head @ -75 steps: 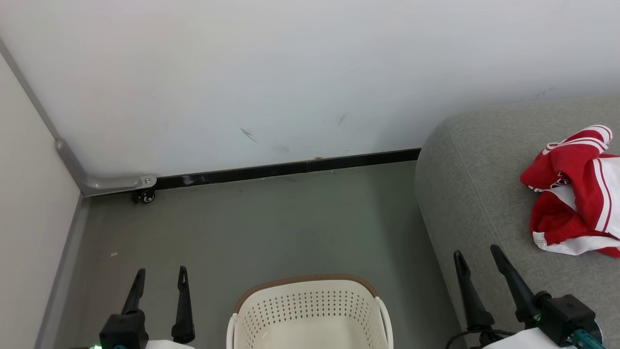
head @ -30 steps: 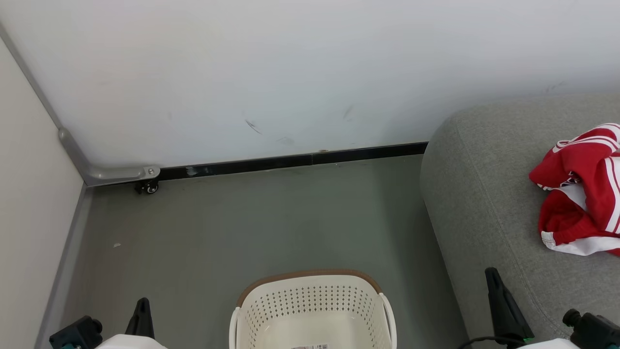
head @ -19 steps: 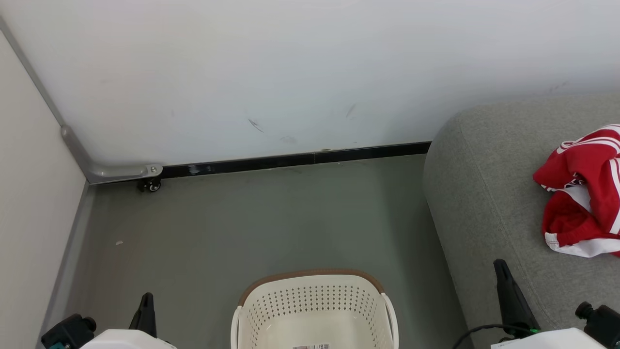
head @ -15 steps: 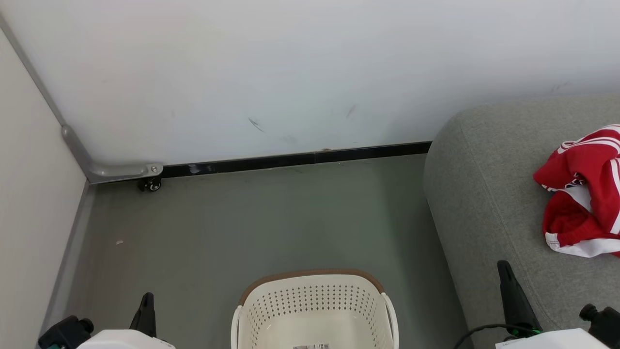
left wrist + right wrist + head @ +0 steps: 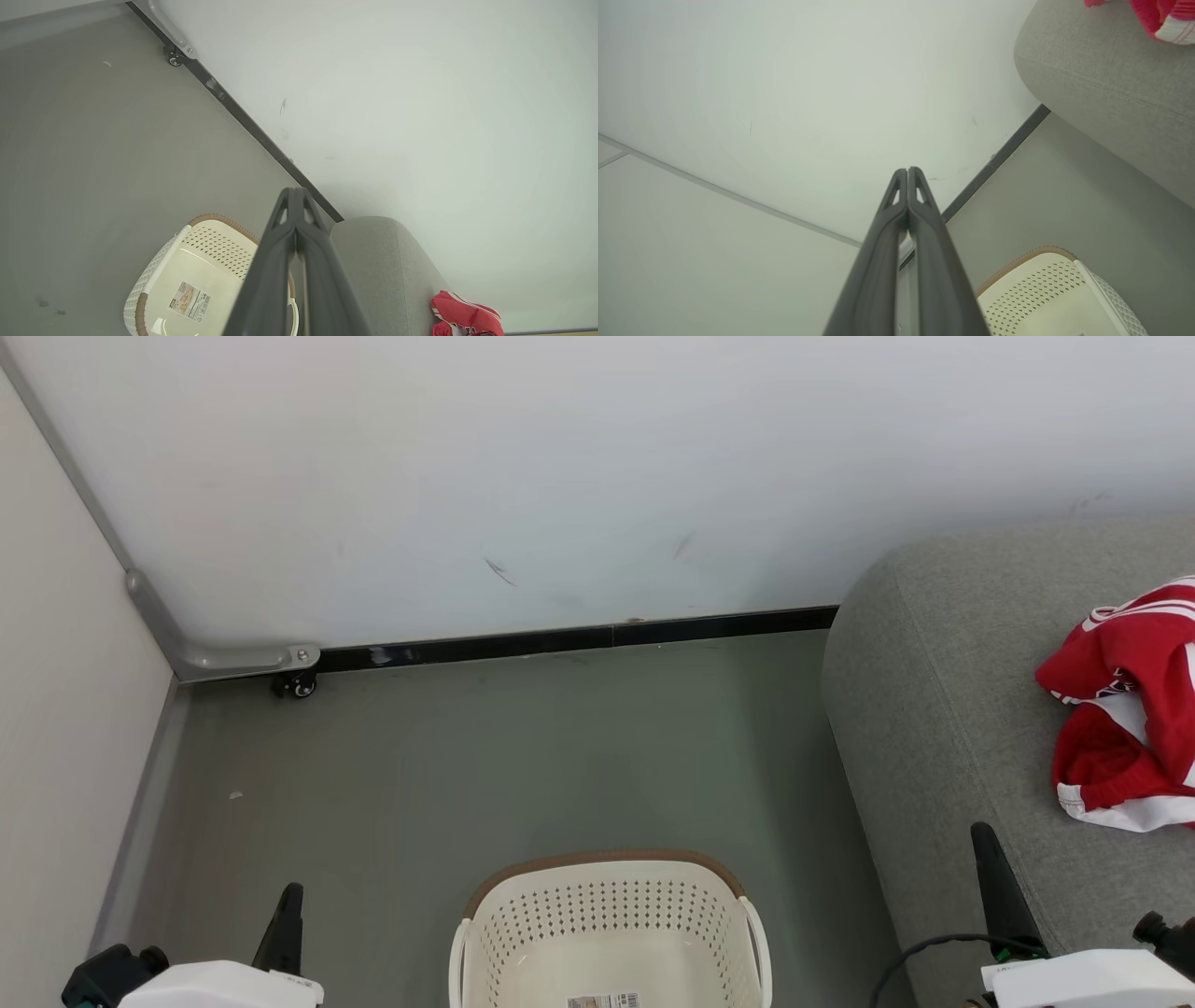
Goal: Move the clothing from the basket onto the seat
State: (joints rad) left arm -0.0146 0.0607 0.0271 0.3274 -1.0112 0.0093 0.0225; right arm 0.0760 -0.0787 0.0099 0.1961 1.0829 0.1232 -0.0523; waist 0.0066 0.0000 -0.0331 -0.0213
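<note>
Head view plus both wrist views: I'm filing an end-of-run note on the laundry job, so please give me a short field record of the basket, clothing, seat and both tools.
basket: upright on the floor, no clothing inside, label on its bottom
clothing: red and white, crumpled in a heap on the seat
seat: grey cushion, to the right of the basket
left tool: shut, holding nothing
right tool: shut, holding nothing
task status: looks unfinished, judging by the visible garments
</note>
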